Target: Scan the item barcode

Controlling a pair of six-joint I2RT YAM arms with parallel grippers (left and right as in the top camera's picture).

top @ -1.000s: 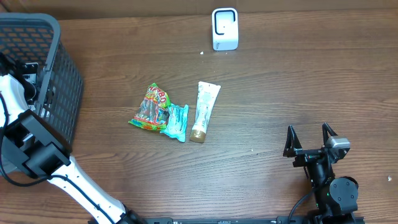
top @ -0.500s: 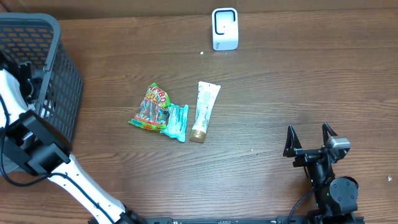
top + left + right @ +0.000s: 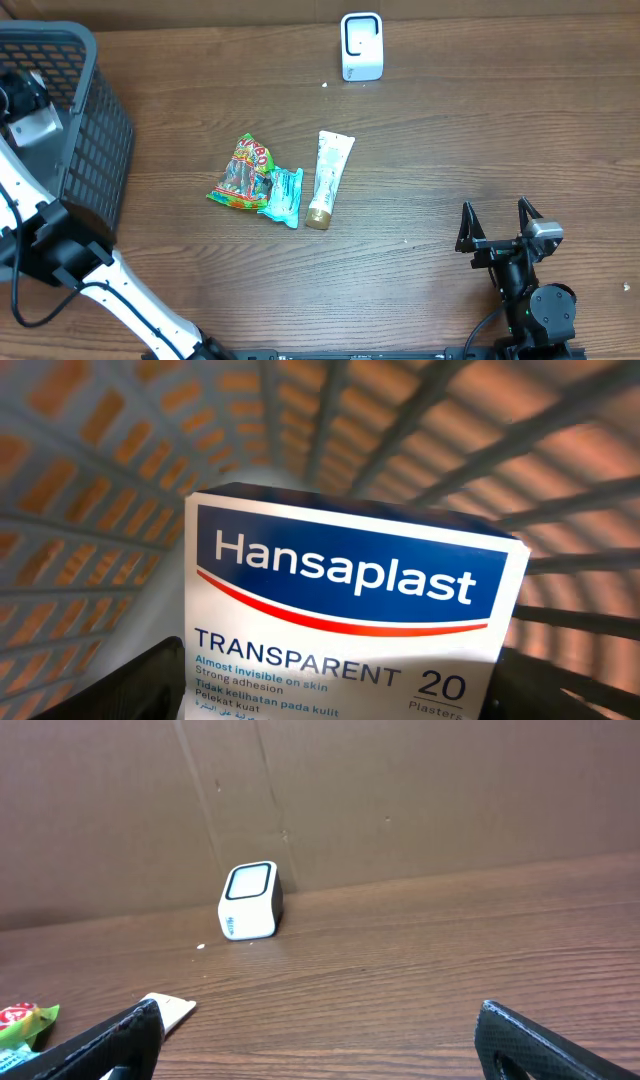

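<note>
L gripper (image 3: pixel 350 695) grips the Hansaplast box (image 3: pixel 350 590) inside the basket (image 3: pixel 100 140), prob. to carry it to the scanner (image 3: pixel 361 45); R gripper (image 3: pixel 495 215) wide open, empty, idle.

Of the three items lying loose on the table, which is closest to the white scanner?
The white tube, rightmost of the three; the candy bag and teal packet lie farther left.

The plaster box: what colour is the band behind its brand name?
The box has a dark blue band; clearest in the left wrist view.
</note>
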